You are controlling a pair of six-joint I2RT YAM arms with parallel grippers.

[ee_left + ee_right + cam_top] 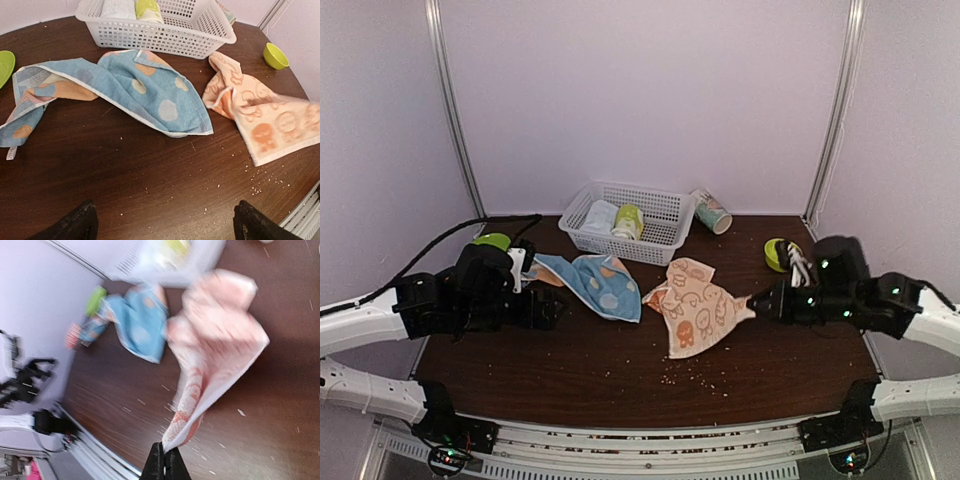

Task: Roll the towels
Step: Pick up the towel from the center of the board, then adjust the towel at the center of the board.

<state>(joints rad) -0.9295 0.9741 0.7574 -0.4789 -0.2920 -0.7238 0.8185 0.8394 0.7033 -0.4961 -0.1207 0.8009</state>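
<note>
A peach-orange towel [695, 303] with cartoon prints lies crumpled mid-table, also seen in the left wrist view [267, 120] and the right wrist view [215, 335]. My right gripper [752, 301] [165, 450] is shut on its right corner, and that corner is lifted off the table. A light blue spotted towel [600, 282] [135, 85] [137, 327] lies spread to the left of it. My left gripper [552, 309] [165, 225] stands open and empty on the near side of the blue towel, apart from it.
A white basket [650, 240] [200, 35] at the back holds a pale rolled towel [601, 216] and a yellow-green rolled towel [628, 220]. A patterned cup [711, 211] lies beside it. A green bowl [779, 252] [275, 55] sits right, a green dish [492, 241] [5, 67] left. Crumbs dot the table.
</note>
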